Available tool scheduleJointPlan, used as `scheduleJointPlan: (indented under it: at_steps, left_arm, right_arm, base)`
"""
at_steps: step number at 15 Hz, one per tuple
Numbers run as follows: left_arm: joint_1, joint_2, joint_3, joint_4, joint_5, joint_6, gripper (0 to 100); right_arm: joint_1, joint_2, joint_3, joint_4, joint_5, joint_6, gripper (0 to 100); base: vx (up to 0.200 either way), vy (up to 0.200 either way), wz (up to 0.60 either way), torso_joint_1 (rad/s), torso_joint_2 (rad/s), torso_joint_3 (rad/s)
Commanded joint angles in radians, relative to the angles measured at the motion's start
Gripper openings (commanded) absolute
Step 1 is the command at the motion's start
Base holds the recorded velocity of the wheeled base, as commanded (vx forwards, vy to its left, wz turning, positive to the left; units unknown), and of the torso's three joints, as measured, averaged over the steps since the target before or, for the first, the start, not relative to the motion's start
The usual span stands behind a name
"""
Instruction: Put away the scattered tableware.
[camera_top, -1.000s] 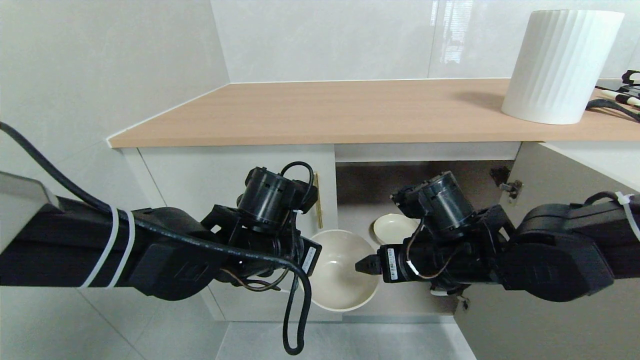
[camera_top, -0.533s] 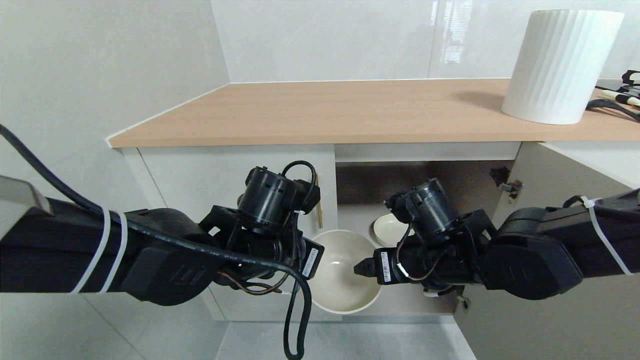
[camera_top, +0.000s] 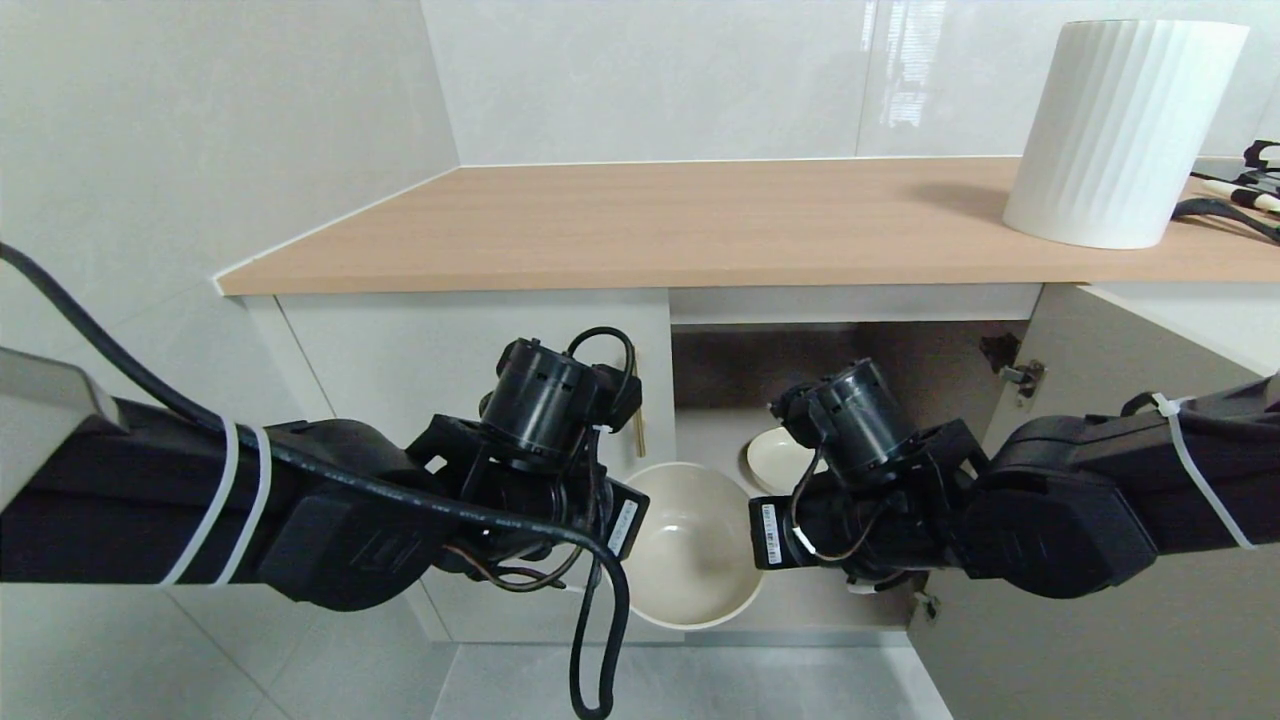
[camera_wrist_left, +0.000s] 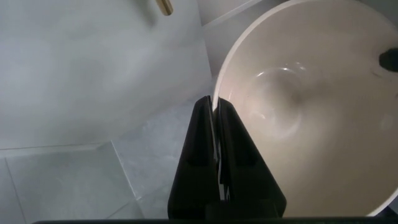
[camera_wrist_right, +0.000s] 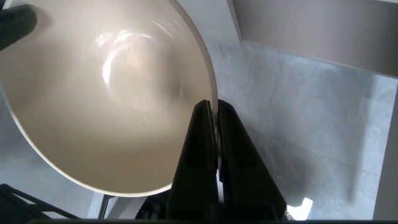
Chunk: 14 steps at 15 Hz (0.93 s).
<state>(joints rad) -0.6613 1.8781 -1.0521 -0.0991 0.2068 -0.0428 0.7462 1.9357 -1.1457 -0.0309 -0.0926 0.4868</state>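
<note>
A large cream bowl (camera_top: 688, 548) hangs in front of the open cabinet, low down, held from both sides. My left gripper (camera_top: 628, 524) is shut on the bowl's (camera_wrist_left: 292, 118) left rim, which is clamped between its fingers (camera_wrist_left: 200, 134). My right gripper (camera_top: 752, 532) is shut on the opposite rim of the bowl (camera_wrist_right: 112, 106), its fingers (camera_wrist_right: 200, 134) pinching the edge. A small cream plate (camera_top: 776, 458) lies on the cabinet floor behind the bowl, partly hidden by the right wrist.
The right cabinet door (camera_top: 1080, 480) stands swung open; the left door (camera_top: 450, 350) is closed, with a gold handle (camera_top: 638, 432). On the wooden countertop (camera_top: 650, 225) a white ribbed cylinder (camera_top: 1120, 130) stands at the right. Grey floor tiles (camera_top: 700, 685) lie below.
The right arm has shifted left toward the bowl. Its fingertip, which poked over the bowl's inside, now sits at the rim. The left arm and bowl have barely moved.
</note>
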Motion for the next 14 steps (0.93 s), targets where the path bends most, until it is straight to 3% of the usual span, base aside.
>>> scheduleJointPlan:
  at_steps: [1,3,4,8,11,13,14]
  left_arm:
    - [0.000,0.003,-0.002,-0.001,0.000,-0.002,0]
    - [0.000,0.003,0.000,0.001,0.000,0.000,0]
    - [0.000,0.004,-0.002,-0.001,0.000,0.000,100]
    - [0.000,-0.002,-0.002,-0.005,0.000,-0.009,100]
    - [0.000,-0.045,0.011,-0.007,0.014,-0.063,100]
    - [0.008,-0.085,0.024,-0.008,0.009,-0.135,100]
    - [0.008,-0.088,0.030,-0.008,0.009,-0.149,100]
  right_arm:
    - [0.001,-0.003,0.000,-0.001,0.002,-0.001,0]
    - [0.002,-0.003,0.001,-0.001,0.002,-0.001,0]
    - [0.004,-0.003,0.003,-0.001,0.002,0.001,0]
    - [0.009,-0.001,0.008,0.000,0.001,0.004,0]
    - [-0.001,0.022,0.008,0.000,-0.012,0.015,0]
    - [-0.030,0.051,-0.009,-0.001,-0.029,0.021,0]
    - [-0.045,0.068,-0.023,-0.001,-0.038,0.049,0]
  base:
    - [0.000,0.000,0.00,0.000,0.00,0.000]
    - [0.000,0.000,0.00,0.000,0.00,0.000]
    - [0.000,0.000,0.00,0.000,0.00,0.000]
    - [0.000,0.000,0.00,0.000,0.00,0.000]
    - [0.000,0.000,0.00,0.000,0.00,0.000]
    - [0.000,0.000,0.00,0.000,0.00,0.000]
    - [0.000,0.000,0.00,0.000,0.00,0.000]
